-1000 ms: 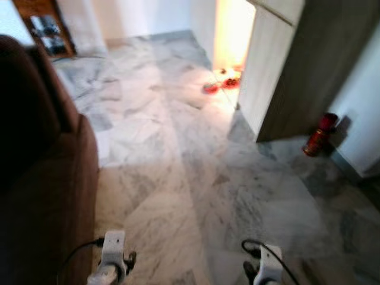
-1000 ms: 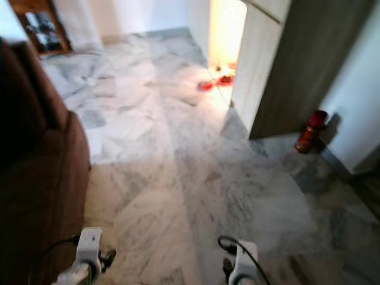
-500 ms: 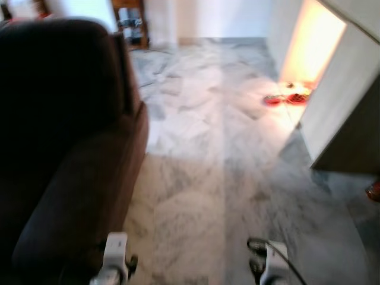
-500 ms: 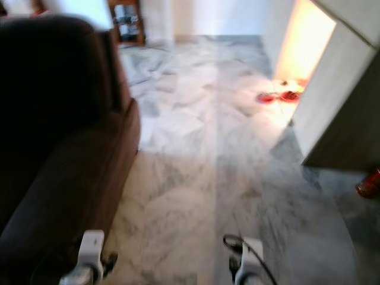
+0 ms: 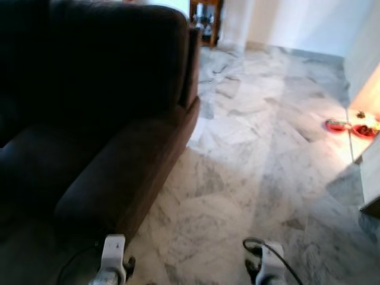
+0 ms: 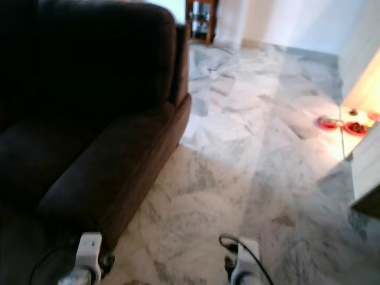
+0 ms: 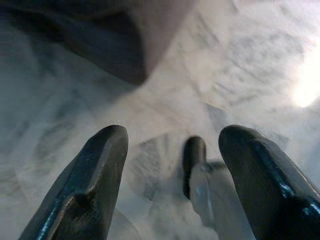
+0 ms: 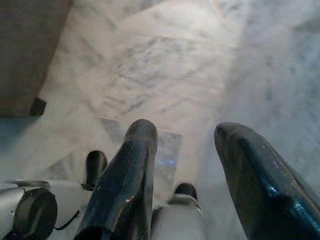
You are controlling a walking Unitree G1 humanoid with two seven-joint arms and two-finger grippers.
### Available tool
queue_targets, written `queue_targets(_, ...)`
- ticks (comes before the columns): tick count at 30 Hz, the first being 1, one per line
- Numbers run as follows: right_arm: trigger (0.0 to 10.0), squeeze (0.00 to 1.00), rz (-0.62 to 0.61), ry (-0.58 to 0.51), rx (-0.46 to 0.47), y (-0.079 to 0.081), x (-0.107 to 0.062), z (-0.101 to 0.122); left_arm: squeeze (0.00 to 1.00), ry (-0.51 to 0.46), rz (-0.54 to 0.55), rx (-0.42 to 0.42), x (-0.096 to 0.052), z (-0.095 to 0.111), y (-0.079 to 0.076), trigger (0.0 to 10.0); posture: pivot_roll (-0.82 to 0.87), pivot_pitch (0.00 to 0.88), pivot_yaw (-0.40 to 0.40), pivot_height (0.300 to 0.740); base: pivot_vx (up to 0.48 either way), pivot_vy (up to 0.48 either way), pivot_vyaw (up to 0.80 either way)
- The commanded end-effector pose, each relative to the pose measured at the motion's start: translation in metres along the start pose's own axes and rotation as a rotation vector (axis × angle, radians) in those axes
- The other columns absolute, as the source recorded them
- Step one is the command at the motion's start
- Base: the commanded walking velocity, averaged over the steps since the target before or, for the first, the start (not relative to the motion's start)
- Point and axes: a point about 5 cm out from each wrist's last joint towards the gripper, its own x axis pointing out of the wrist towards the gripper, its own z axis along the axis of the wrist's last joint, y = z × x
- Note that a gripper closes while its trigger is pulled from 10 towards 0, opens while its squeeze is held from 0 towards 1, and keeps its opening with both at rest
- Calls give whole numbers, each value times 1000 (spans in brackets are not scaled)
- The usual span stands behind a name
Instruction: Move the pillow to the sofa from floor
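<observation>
A dark brown sofa (image 5: pixel 107 119) takes up the left half of the eye views, its armrest (image 5: pixel 127 178) closest to me. Both silver arms hang low at the bottom edge, the left arm (image 5: pixel 113 258) beside the sofa's front corner and the right arm (image 5: pixel 270 267) over bare marble floor (image 5: pixel 237 178). In the left wrist view my left gripper (image 7: pixel 174 134) is open, with nothing between its fingers, above the floor near the sofa's base (image 7: pixel 115 45). My right gripper (image 8: pixel 186 127) is open too and empty, pointing down at the floor.
Two red bowls (image 5: pixel 350 127) lie on the floor at the far right in a patch of bright light. A wooden shelf (image 5: pixel 205 18) stands by the back wall. A cabinet edge (image 5: pixel 371 178) juts in at the right. Open marble floor runs between sofa and cabinet.
The camera has swung left: the sofa now takes up far more of the picture, and the cabinet and red cylinder have slid off to the right. Both arms hang as before.
</observation>
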Motion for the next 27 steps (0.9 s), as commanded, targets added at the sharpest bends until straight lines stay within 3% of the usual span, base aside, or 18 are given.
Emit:
queue_targets(1,10000,0,-27,15,-4,-11,-2,-3,0,19,0,-5,-1,-6,-5,10000,8,25,-42,740,0,0,606)
queue_targets(11,10000,0,-39,-23,-82,-43,-3,22,0,43,-28,-22,-5,-19,-22,10000,21,0,-60,740,0,0,0)
queue_targets(16,10000,0,-91,-35,-69,-65,-7,34,0,64,-52,1,-7,-26,-28,10000,5,0,-43,740,0,106,0)
queue_targets(20,10000,0,-113,-45,-42,-71,-7,39,0,60,-67,24,-5,-22,-29,10000,18,0,-15,740,0,264,0)
queue_targets(23,10000,0,-127,-58,11,-71,-6,46,0,4,-69,28,-1,-4,-26,10000,44,0,-20,740,0,286,0)
queue_targets(27,10000,0,-88,-51,-29,-66,-4,50,0,-2,-40,29,0,0,-17,10000,36,0,-36,740,0,287,0)
